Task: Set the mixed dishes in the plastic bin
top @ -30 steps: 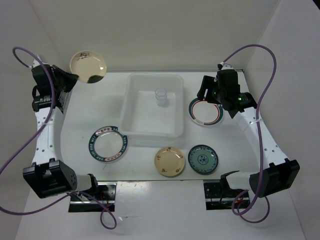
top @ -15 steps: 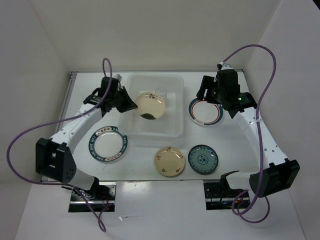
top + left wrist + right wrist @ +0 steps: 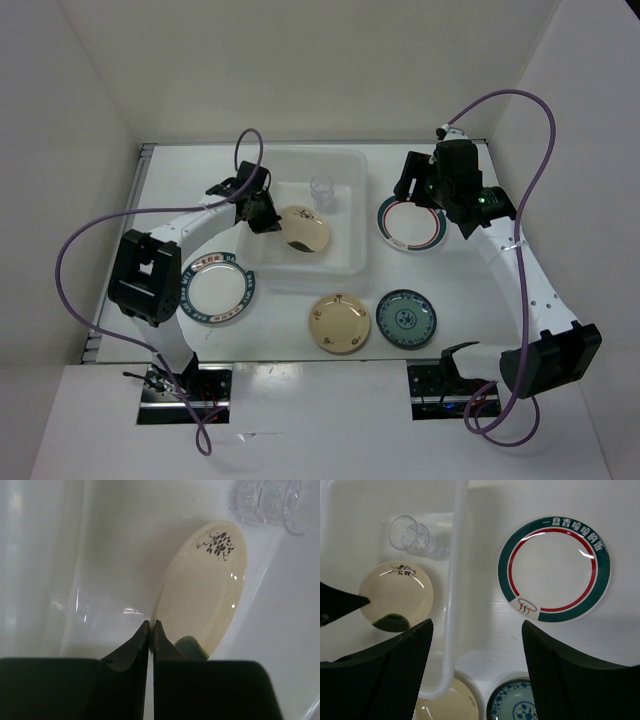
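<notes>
Our left tool [image 3: 151, 627] is pinched almost shut on the thin rim of the cream dish [image 3: 200, 590]. We take it by the edge because a shallow dish offers no other hold. The dish is inside the bin [image 3: 320, 268], in the middle of the frame, and seems tilted, with its free edge reaching toward the clear cup [image 3: 321, 190] at the upper end of the bin. We cannot tell whether it already touches the bin floor. We judge this to be the setting-down step: a slanted dish clears the wall and stays short of the cup, and letting go should wait until it rests. Our right tool [image 3: 476, 630] hangs with jaws wide and nothing between them, high over the green-and-red rimmed plate [image 3: 554, 570] to the right of the bin, probably lined up for that plate. On the bench [image 3: 290, 312] outside the bin lie the blue-rimmed plate [image 3: 216, 288] at lower left, and the yellow plate [image 3: 339, 322] and teal plate [image 3: 407, 318] below the bin, so most of the job remains.
</notes>
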Robot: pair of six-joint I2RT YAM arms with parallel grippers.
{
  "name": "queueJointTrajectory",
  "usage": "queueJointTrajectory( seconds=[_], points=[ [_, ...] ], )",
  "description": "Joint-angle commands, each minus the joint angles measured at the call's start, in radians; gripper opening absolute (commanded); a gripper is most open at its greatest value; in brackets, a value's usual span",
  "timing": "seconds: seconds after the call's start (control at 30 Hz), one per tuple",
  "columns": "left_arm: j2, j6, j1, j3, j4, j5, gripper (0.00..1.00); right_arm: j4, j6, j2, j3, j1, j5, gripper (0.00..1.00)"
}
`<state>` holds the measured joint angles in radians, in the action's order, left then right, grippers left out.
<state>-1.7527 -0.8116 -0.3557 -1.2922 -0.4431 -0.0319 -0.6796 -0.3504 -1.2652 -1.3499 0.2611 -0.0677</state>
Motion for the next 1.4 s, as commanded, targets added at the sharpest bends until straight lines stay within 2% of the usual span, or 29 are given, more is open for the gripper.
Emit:
queueJointTrajectory(
  seconds=[0.0,0.03,0.07,0.33,0.43,0.5,0.57,0.6,0.73,0.87,1.07,1.17,1.27,1.37],
  points=[
    [-0.042,0.014,0.001,-0.053,0.027,0.029,0.07,0.041,0.002,0.023,0.008,-0.003,-0.006,0.77],
    [-0.053,0.014,0.001,-0.053,0.027,0.029,0.10,0.041,0.002,0.023,-0.001,-0.003,-0.006,0.77],
    [-0.053,0.014,0.001,-0.053,0.027,0.020,0.18,0.041,0.002,0.023,-0.002,-0.003,-0.006,0.77],
    [-0.062,0.032,0.001,-0.071,0.017,0.030,0.20,0.041,0.002,0.004,-0.011,-0.003,-0.006,0.77],
    [-0.033,0.041,0.001,-0.081,0.006,0.030,0.34,0.041,0.002,0.004,-0.011,-0.003,-0.006,0.77],
    [-0.007,0.042,0.001,-0.105,-0.003,0.030,0.50,0.041,0.002,0.004,-0.011,-0.003,-0.006,0.77],
    [0.053,0.052,0.001,-0.127,-0.003,-0.037,0.57,0.041,0.002,0.004,-0.011,-0.003,-0.006,0.77],
    [0.080,0.052,0.001,-0.136,-0.003,-0.057,0.63,0.041,0.002,-0.005,-0.011,-0.003,-0.006,0.77],
    [0.296,0.063,0.015,-0.150,-0.025,-0.070,0.89,0.041,0.002,-0.005,-0.011,-0.003,-0.015,0.77],
    [0.481,0.016,0.133,-0.049,-0.078,-0.069,0.88,0.041,0.002,-0.014,-0.011,-0.003,-0.006,0.77],
    [0.706,-0.041,0.276,0.166,-0.183,0.108,0.86,0.041,0.002,-0.014,-0.011,-0.003,0.012,0.77],
    [0.746,-0.052,0.297,0.273,-0.194,0.099,0.86,0.051,0.002,-0.005,0.003,-0.003,0.012,0.77],
    [0.780,-0.081,0.308,0.347,-0.160,0.029,0.86,0.051,-0.007,-0.005,0.024,-0.003,-0.003,0.77],
    [0.809,-0.107,0.317,0.415,-0.132,-0.011,0.86,0.019,-0.044,-0.017,0.034,-0.003,-0.154,0.77]
  ],
)
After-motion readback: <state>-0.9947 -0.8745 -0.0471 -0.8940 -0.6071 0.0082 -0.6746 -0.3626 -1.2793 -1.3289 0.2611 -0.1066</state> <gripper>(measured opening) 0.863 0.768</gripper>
